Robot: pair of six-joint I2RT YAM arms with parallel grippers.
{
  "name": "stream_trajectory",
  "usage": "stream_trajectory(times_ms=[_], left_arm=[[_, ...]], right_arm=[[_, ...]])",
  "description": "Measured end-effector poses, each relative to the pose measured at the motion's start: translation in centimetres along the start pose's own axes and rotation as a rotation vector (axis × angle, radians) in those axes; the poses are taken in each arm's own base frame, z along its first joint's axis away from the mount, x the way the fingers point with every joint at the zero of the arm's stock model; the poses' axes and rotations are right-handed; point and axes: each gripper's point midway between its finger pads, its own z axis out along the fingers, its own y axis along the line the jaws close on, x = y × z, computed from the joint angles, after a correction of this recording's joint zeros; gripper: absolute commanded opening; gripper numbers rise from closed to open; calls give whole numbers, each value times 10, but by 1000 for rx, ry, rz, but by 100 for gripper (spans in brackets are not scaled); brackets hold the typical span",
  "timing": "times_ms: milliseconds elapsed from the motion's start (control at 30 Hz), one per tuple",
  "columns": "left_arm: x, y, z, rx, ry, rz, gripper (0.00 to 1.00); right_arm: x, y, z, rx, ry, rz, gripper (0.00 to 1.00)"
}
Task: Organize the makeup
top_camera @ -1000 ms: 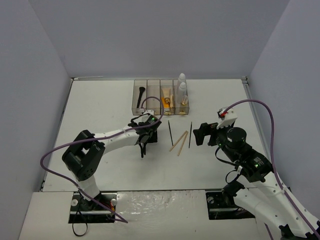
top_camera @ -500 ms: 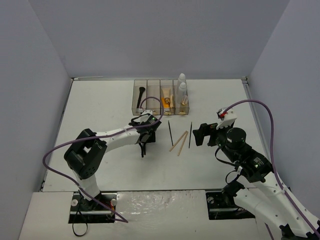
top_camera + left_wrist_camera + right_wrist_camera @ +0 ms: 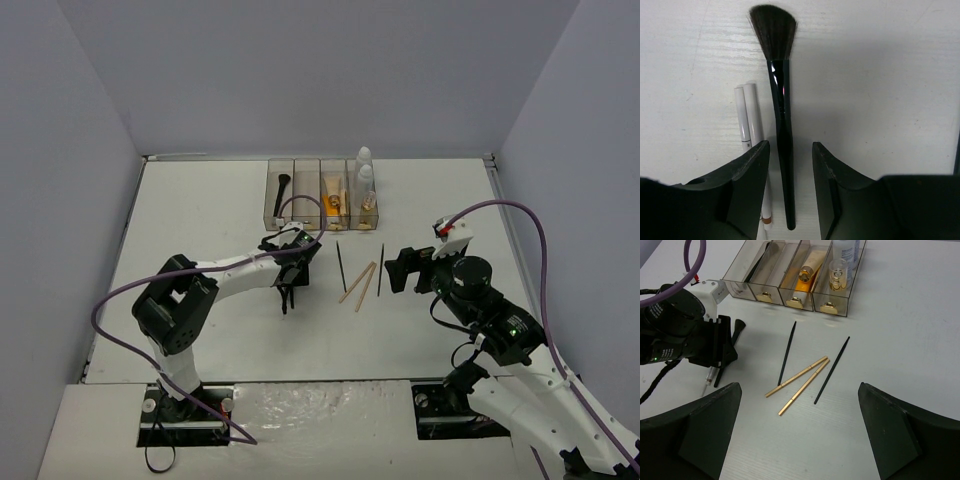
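The left gripper is hanging with its jaws partly apart astride the handle of a black brush, which is lying flat on the table beside two white pencils, while the right gripper is gaping wide above two gold sticks and two black pencils near the box.

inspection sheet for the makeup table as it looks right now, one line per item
surface: white table, smoky four-compartment box at its far side
job's things: black brush and two white pencils lying at the left gripper; two black pencils, two tan sticks loose mid-table; second brush, tube, bottles in the box
clutter: nothing seen
grippers: left gripper open, jaws either side of the brush handle, not touching; right gripper wide open, empty
cables: purple cable loops off each arm
surroundings: grey walls on three sides
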Motion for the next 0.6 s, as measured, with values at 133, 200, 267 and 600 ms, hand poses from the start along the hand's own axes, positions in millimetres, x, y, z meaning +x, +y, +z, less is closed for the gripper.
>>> stream_trajectory(times_ms=[133,200,267,600], left_arm=[[3,-2,3,6,10,1,35],[3,-4,4,13,13,0,32],[3,-5,4,18,13,-2,26],[3,-11,2,41,26,-14,0]], right_arm=[[0,0,0,1,0,0,100],[0,0,0,1,0,0,100],[0,-1,0,3,-1,0,100],[0,-1,0,7,-2,0,100]])
